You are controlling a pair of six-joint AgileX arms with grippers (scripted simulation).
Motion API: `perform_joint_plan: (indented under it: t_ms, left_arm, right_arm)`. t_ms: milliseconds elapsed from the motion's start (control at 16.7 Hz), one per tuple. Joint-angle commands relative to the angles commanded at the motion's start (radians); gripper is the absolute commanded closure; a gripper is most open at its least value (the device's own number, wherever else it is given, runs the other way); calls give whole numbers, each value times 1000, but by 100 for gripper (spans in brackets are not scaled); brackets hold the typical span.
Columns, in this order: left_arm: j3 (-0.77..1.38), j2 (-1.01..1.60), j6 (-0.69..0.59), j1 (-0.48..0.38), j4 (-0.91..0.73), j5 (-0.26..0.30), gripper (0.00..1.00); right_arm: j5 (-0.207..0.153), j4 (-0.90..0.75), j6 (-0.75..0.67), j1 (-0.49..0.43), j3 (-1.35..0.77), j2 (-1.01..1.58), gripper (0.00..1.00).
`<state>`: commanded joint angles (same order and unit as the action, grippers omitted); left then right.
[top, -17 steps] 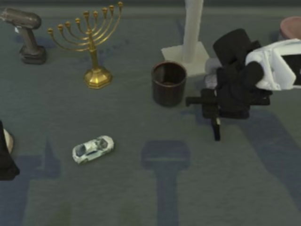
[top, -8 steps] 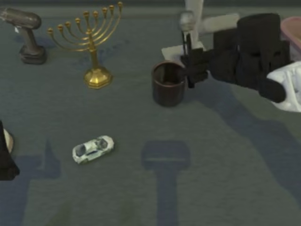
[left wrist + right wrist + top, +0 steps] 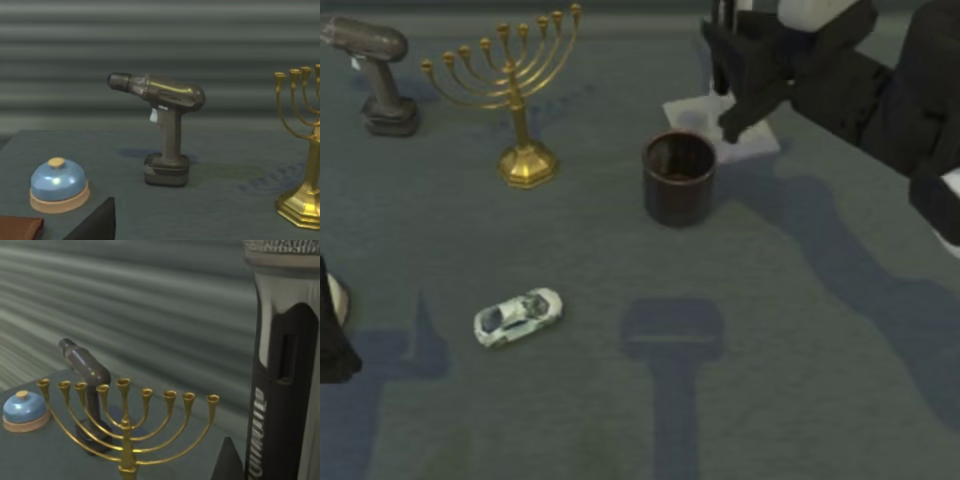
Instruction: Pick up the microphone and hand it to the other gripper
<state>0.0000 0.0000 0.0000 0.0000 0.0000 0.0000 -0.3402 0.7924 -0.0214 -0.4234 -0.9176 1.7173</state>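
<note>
Carrying the microphone (image 3: 280,380) clamped upright in the right gripper (image 3: 745,60) high over the table's far edge behind the dark cup (image 3: 679,178), keeping it vertical and unhurried toward the cup, the left gripper (image 3: 335,345) parked at the left edge, fingers unseen

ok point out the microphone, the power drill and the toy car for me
microphone (image 3: 280,390): right wrist view, on the black handle below the mesh head.
power drill (image 3: 170,97): left wrist view, on the grey motor body above the grip.
toy car (image 3: 518,317): top view, on the roof, mid-body.
</note>
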Motion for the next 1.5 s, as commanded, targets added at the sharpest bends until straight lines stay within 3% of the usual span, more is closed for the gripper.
perform_joint_plan:
  t_ms: [420,780,900,1500]
  left_arm:
    - [0,0,0,0,0,0,0]
    - [0,0,0,0,0,0,0]
    - [0,0,0,0,0,0,0]
    - [0,0,0,0,0,0,0]
  right_arm:
    - [11,9,1,-17,7,-15,100]
    - [157,7,-10,-170,89,-147,100]
    - [187,8,-12,-203,105,-176,100]
    - [190,8,-12,-206,106,-178,100]
